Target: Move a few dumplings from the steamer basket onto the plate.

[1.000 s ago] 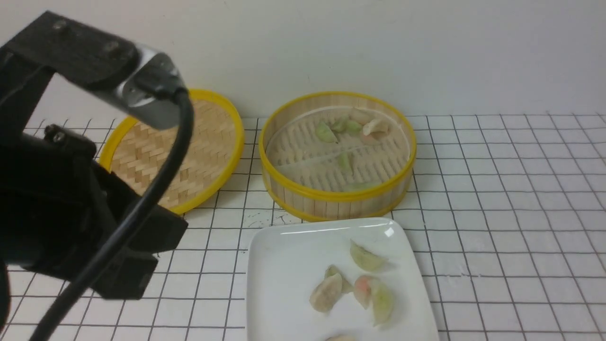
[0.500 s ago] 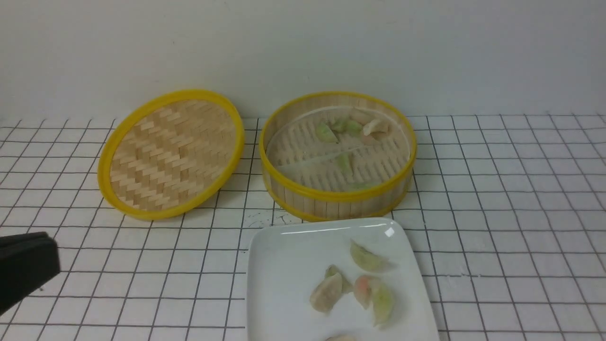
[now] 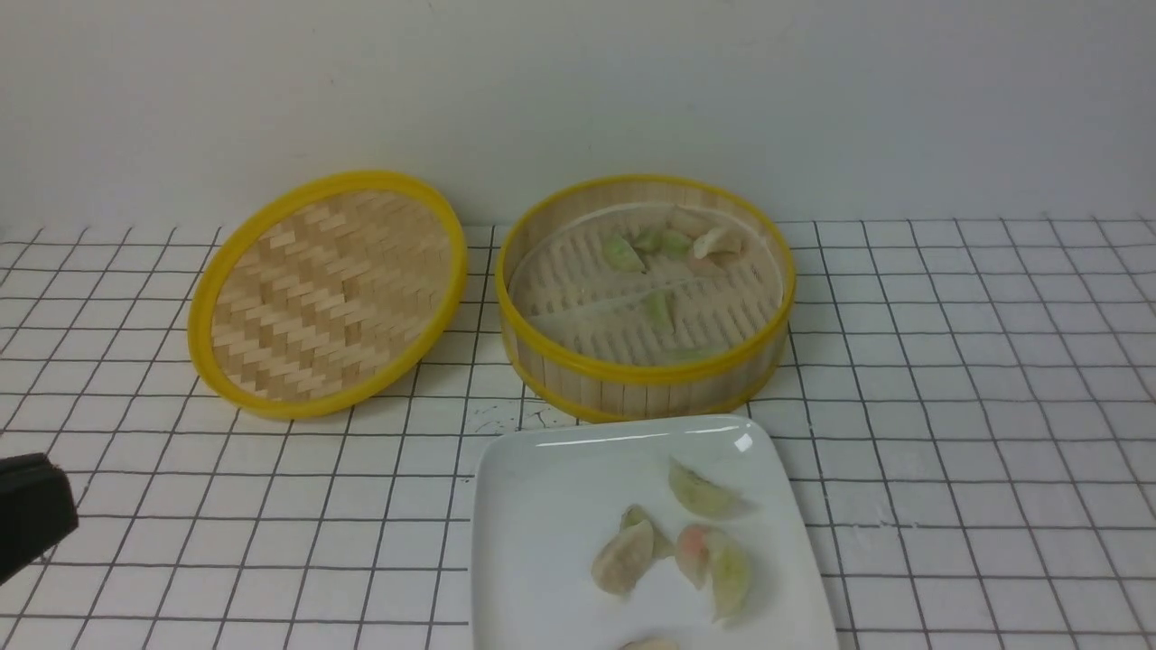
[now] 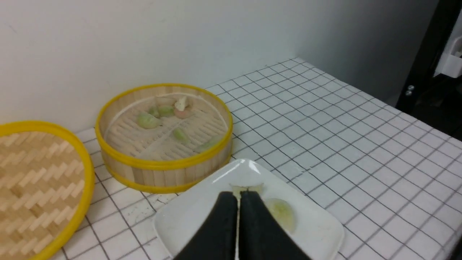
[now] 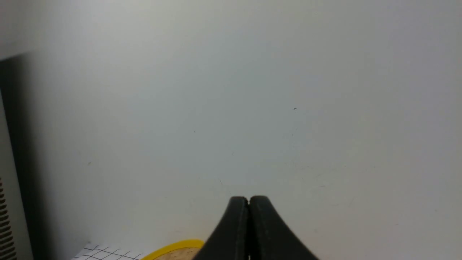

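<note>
The steamer basket (image 3: pixel 632 370) stands at the back middle with several pale green and beige dumplings (image 3: pixel 657 309) on its slatted floor. The white square plate (image 3: pixel 542 487) lies just in front of it and holds several dumplings (image 3: pixel 700 490). My left gripper (image 4: pixel 238 195) is shut and empty. In the left wrist view it points towards the plate (image 4: pixel 187 216) and the basket (image 4: pixel 162 166). In the front view only its black end (image 3: pixel 36 515) shows at the far left edge, well away from the plate. My right gripper (image 5: pixel 248 198) is shut, empty and faces the wall.
The flat woven lid (image 3: pixel 325 293) with a yellow rim leans tilted to the left of the basket; its rim also shows in the right wrist view (image 5: pixel 173 249). White grid-tiled table (image 3: pixel 975 406) extends to the right. The wall is close behind the basket.
My left arm filled the left of the front view a second ago. It has pulled back to the left and down, so only its black end shows at the edge now.
</note>
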